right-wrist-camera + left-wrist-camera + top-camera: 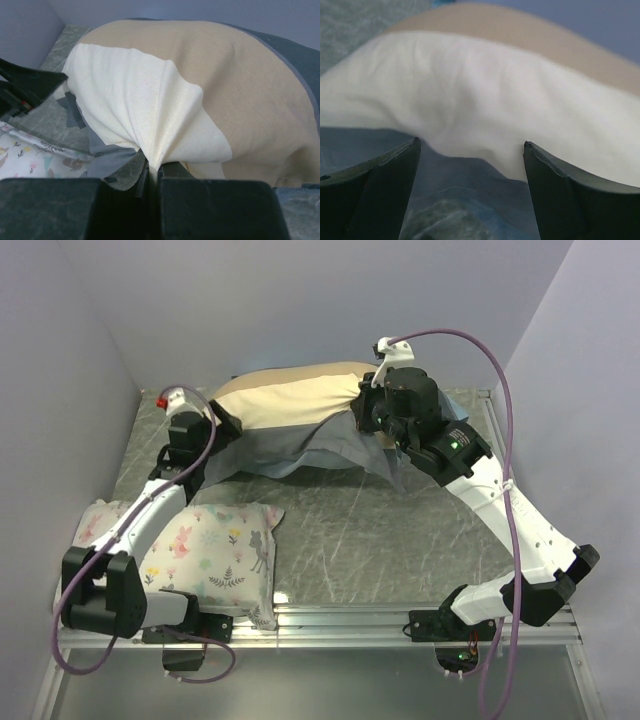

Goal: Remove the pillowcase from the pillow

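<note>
The pillowcase [290,400] is held up, bulging, over the back of the table, its cream and tan stripes up and its grey-blue side [300,452] spread in front. The pillow is hidden inside it. My right gripper [366,405] is at the case's right end and is shut on a pinched fold of the cream stripe [150,115], with the gripper [154,170] holding the fold taut. My left gripper [215,422] is at the case's left end, open; in the left wrist view the gripper [470,147] has cream fabric [485,90] just ahead of its fingers and grey-blue cloth below.
A smaller floral-and-animal print pillow [215,550] lies at the near left under the left arm and shows in the right wrist view [25,160]. The grey marbled table [380,530] has walls at the left, back and right.
</note>
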Available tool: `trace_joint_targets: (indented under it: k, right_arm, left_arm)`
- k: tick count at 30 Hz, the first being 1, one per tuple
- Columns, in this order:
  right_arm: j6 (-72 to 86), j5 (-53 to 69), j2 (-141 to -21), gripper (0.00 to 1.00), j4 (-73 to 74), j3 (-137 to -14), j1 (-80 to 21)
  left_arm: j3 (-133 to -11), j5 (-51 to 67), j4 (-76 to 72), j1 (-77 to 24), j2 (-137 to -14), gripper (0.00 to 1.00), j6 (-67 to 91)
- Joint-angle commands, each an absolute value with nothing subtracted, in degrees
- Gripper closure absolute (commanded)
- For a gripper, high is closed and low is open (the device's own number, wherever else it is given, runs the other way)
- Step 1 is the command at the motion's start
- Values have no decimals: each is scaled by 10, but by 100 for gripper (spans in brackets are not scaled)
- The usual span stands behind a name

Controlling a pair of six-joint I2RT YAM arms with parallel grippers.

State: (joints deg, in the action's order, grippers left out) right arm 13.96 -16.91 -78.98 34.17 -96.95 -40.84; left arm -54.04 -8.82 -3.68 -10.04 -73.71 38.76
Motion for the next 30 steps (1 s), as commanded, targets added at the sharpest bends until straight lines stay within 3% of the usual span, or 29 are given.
trace_joint_targets:
  k: [1, 9, 13, 14, 15, 17, 18, 21, 30]
  right_arm:
    - [123, -186, -772, 100, 262, -1010, -403]
    - [118, -190, -779, 100, 275, -1025, -403]
    - [122, -187, -777, 100, 272, -1023, -404]
    - [122, -188, -777, 100, 273, -1024, -403]
    - [122, -188, -777, 100, 273, -1026, -403]
    - [122, -188, -776, 100, 274, -1027, -404]
    - [122, -188, -776, 100, 275, -1029, -404]
    - [120, -191, -775, 100, 275, -1029, -404]
    - [121, -192, -777, 100, 276, -1026, -404]
  left_arm:
    - [-489, -90, -49, -98, -756, 9, 384]
    - [-396, 7, -299, -66, -802, 5, 354]
    - [-397, 85, -376, -61, -857, 13, 362]
    - [-400, 99, -385, -61, -867, 18, 365]
    - [-409, 106, -388, -61, -877, 35, 372]
    - [-419, 122, -396, -61, -902, 55, 378]
    - [-425, 131, -398, -61, -906, 75, 384]
    - [-432, 131, -392, -62, -910, 99, 383]
    - [-452, 72, -283, -67, -790, 100, 364]
